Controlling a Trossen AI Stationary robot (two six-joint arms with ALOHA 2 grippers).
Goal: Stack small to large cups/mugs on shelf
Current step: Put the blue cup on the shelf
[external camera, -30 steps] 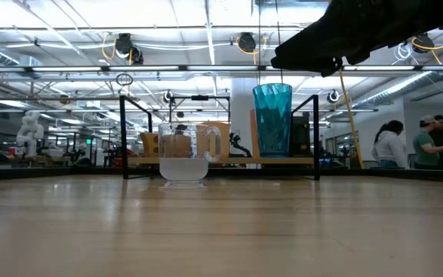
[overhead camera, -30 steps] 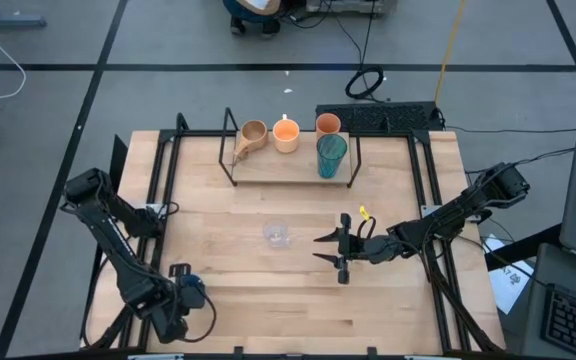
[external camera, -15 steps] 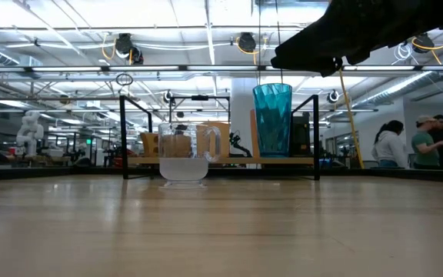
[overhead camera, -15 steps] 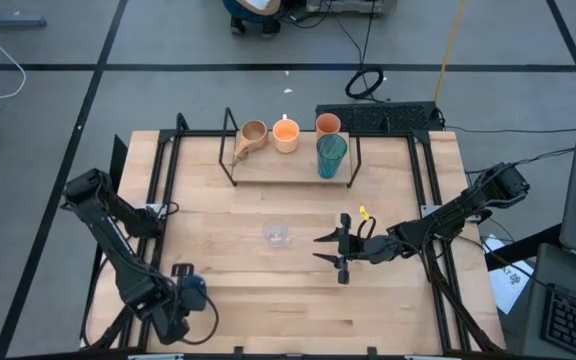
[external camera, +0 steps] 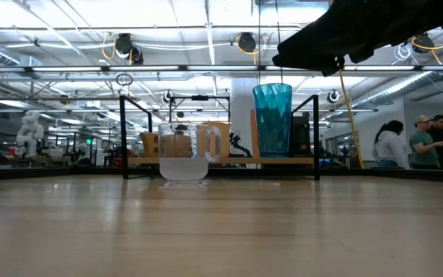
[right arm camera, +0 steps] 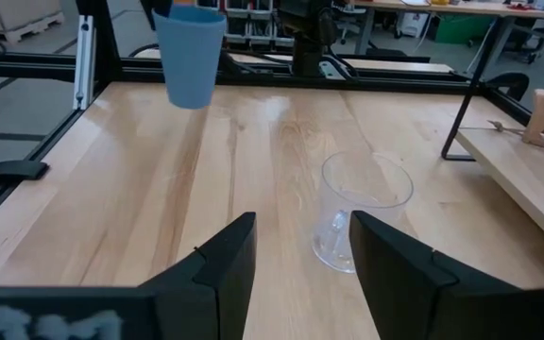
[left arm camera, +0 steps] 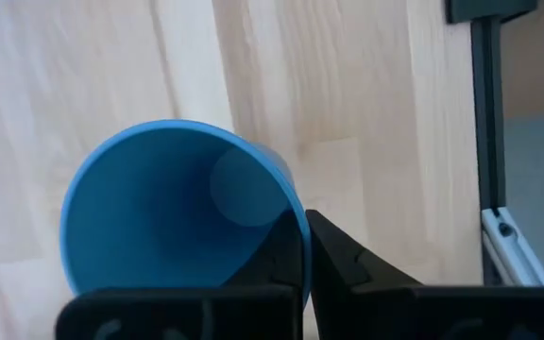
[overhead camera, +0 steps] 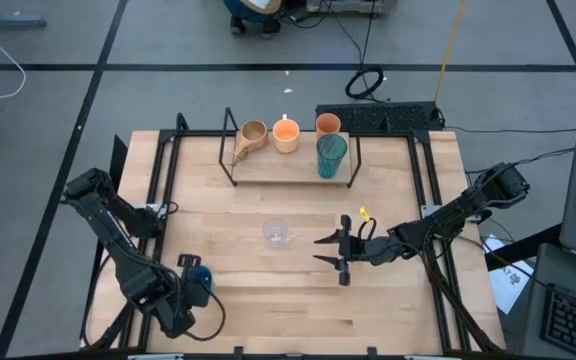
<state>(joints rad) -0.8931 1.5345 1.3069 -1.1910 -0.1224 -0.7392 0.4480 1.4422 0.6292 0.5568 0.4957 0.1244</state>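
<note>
The shelf [overhead camera: 288, 165] stands at the table's far side and carries a tan handled mug [overhead camera: 251, 137], two orange cups [overhead camera: 286, 134] [overhead camera: 328, 124] and a teal ribbed tumbler [overhead camera: 331, 156]. A tiny clear cup [overhead camera: 278, 235] stands upright on the tabletop in the middle; it also shows in the low view [external camera: 183, 158]. My right gripper [overhead camera: 318, 248] is open and empty, a little to the right of the clear cup [right arm camera: 362, 212], with its fingers pointing at it. My left gripper [overhead camera: 193, 278] is near the front left corner, shut on a blue cup [left arm camera: 178, 217]. My left gripper holds the blue cup by its rim [left arm camera: 296, 227], with one finger [left arm camera: 343, 260] outside the wall and the other seemingly inside. The fingers come from above, pointing down. The cup [right arm camera: 190, 57] sits upright below the fingers, mouth up. Whether its base is clear of the table I cannot tell.
Bare tabletop lies between the clear cup and the shelf's front edge [overhead camera: 288, 182]. Black frame rails run along the table's left [overhead camera: 158, 200] and right [overhead camera: 428, 200] sides. People stand in the room beyond the table [external camera: 421, 142].
My left gripper has moved a little upward with the blue cup in its hold.
</note>
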